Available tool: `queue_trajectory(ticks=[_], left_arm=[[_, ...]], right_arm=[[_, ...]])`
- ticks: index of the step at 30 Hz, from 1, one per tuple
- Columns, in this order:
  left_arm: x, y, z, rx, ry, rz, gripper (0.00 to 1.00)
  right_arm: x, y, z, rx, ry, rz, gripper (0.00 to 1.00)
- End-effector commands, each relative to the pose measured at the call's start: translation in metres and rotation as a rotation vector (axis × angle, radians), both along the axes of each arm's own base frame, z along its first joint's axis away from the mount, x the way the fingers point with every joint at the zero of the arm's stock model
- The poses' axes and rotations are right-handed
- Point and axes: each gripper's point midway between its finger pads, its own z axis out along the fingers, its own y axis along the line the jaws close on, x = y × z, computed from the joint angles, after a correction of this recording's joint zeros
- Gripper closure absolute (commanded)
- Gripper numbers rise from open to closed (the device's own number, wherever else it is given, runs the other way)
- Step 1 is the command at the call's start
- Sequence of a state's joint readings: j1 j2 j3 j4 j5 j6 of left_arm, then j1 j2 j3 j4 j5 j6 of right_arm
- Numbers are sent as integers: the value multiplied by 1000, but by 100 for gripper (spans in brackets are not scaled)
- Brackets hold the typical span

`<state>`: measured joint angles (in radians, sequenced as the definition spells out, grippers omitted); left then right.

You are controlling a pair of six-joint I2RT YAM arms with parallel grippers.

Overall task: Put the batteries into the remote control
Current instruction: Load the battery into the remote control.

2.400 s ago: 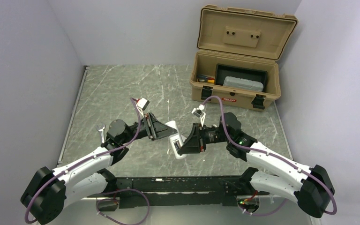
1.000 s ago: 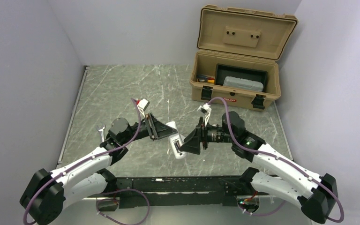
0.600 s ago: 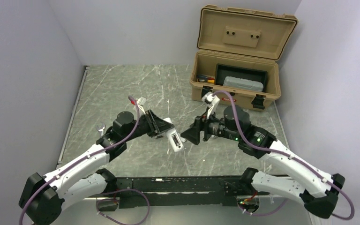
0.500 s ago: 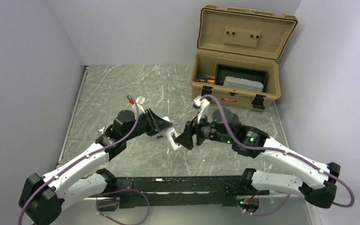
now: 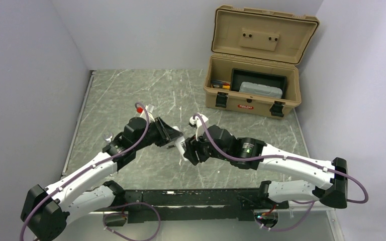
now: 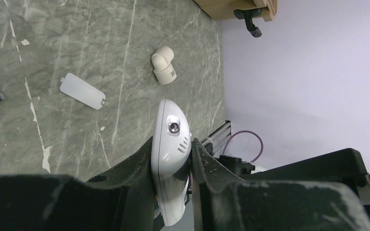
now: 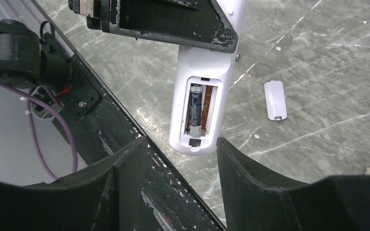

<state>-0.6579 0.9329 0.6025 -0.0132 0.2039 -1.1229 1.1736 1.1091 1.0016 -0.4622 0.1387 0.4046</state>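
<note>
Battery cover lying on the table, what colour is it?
White. The cover shows best in the right wrist view.

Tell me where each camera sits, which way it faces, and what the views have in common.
Top external: above and behind the arm bases, looking down on the table, the left arm, the right arm and the open tan case.
Left wrist: on the left arm, looking along its own jaws, shut on the remote control, toward the table.
Right wrist: on the right arm, looking past its own open jaws into the remote control's battery bay, with one battery inside.
Shared: both wrist views show the loose battery cover on the table.
</note>
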Motion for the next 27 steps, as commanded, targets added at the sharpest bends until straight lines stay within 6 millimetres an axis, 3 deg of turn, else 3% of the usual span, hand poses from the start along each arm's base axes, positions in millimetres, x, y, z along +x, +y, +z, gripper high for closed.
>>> queue_trajectory(ticks=[1,27], left_arm=[[5,-7,24,-56,-29,-3,100],[3,-9,25,-71,-27,-15,100]], right_arm=[[10,11,14,33,-58,-15,44],[6,27,-11,-37,-35,26,59]])
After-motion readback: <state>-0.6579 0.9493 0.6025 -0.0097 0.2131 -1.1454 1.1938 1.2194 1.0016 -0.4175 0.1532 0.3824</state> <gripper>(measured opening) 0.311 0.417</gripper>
